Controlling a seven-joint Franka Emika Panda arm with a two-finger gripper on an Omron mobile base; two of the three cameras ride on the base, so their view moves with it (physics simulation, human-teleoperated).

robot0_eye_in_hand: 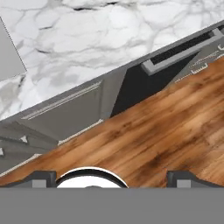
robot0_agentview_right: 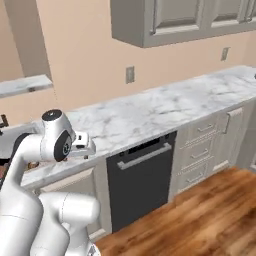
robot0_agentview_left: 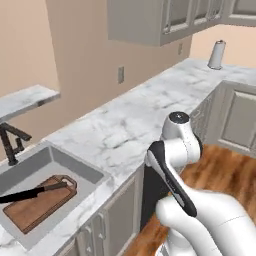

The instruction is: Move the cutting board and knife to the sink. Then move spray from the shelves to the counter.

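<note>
The brown cutting board [robot0_agentview_left: 41, 204] lies flat in the grey sink [robot0_agentview_left: 75, 164] at the lower left, its handle end toward the counter. The black knife [robot0_agentview_left: 31, 193] rests across the board, with its blade pointing left. Beside the sink runs the white marble counter [robot0_agentview_left: 130, 120] [robot0_agentview_right: 165, 107] [robot0_eye_in_hand: 87, 35]. A white marble slab, the shelves [robot0_agentview_left: 25, 100] [robot0_agentview_right: 22, 85], juts from the wall above the sink. The spray is out of view. My gripper [robot0_agentview_right: 84, 145] [robot0_eye_in_hand: 113, 179] hangs over the floor in front of the counter, open and empty, its fingertips [robot0_eye_in_hand: 40, 178] wide apart.
A black faucet [robot0_agentview_left: 11, 142] stands behind the sink. A dark dishwasher [robot0_agentview_right: 142, 175] sits under the counter, with grey cabinet drawers [robot0_agentview_right: 202, 150] to its right. A paper towel roll [robot0_agentview_left: 216, 54] stands at the far corner. Wall cabinets [robot0_agentview_right: 175, 20] hang overhead. Wood floor [robot0_eye_in_hand: 166, 127] lies below.
</note>
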